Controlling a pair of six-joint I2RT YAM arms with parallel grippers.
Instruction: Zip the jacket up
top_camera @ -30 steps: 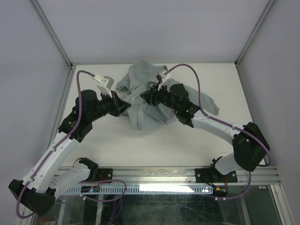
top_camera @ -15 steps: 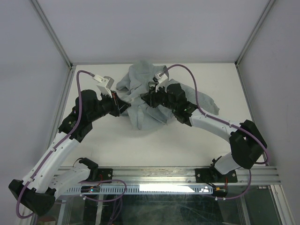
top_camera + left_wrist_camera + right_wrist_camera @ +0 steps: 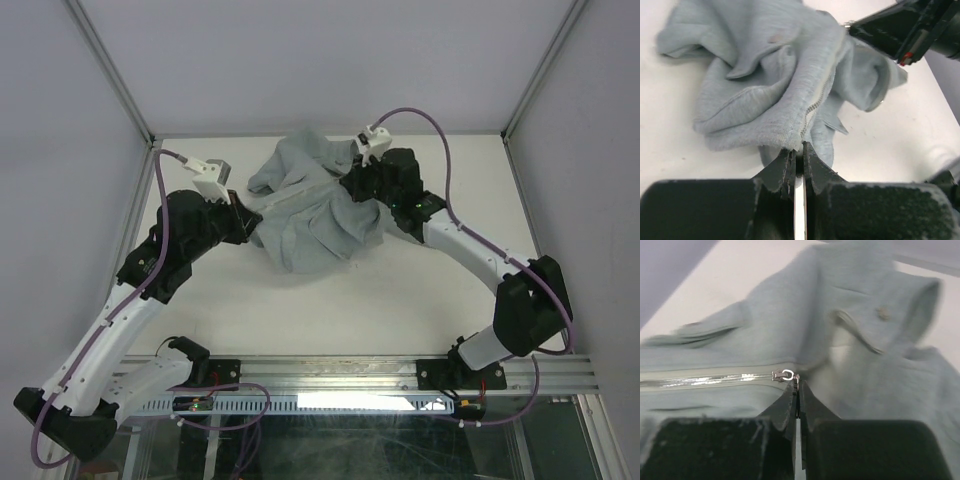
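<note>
Pinching the jacket (image 3: 318, 218) at its lower zipper end with the left gripper (image 3: 797, 148), fingers together on the hem. Clamping the zipper pull (image 3: 785, 374) with the right gripper (image 3: 796, 388). Elbows bowed outward. Heaped toward the far side of a white table (image 3: 400, 290), between pale grey walls (image 3: 60, 150).

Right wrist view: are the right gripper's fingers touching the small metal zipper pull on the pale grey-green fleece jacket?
Touching. The right wrist view shows the right gripper shut, its fingers pinching the small metal zipper pull at their tips.
</note>
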